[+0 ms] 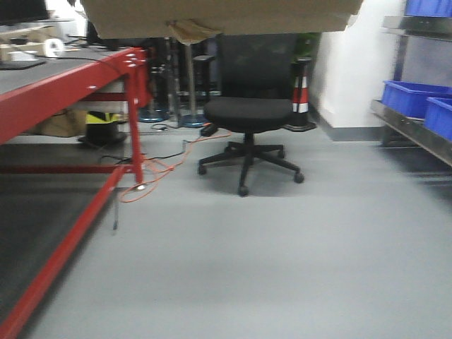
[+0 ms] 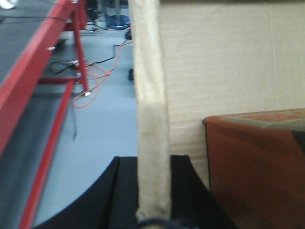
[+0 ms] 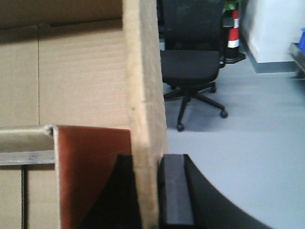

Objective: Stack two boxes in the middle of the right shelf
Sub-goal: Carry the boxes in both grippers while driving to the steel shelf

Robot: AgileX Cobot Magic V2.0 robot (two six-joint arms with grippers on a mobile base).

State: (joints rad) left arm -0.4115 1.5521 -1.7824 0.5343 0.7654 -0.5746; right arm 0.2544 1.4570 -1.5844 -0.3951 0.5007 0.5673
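Observation:
One tan cardboard box (image 1: 219,18) hangs across the top of the front view, lifted off the floor. In the left wrist view my left gripper (image 2: 152,162) is shut on the box's left wall edge (image 2: 150,95), one black finger on each side. The right wrist view shows my right gripper (image 3: 148,160) shut on the opposite wall edge (image 3: 143,71). A reddish-brown panel (image 2: 257,162) (image 3: 93,162) stands inside the box. The steel shelf (image 1: 413,131) is at the far right, some way off. I see a second box under the red-framed table at the left.
Blue bins (image 1: 417,95) sit on the shelf. A red-framed table (image 1: 63,92) runs along the left. A black office chair (image 1: 254,106) stands ahead, with a striped cone (image 1: 301,88) behind it. An orange cable (image 1: 155,173) lies on the grey floor.

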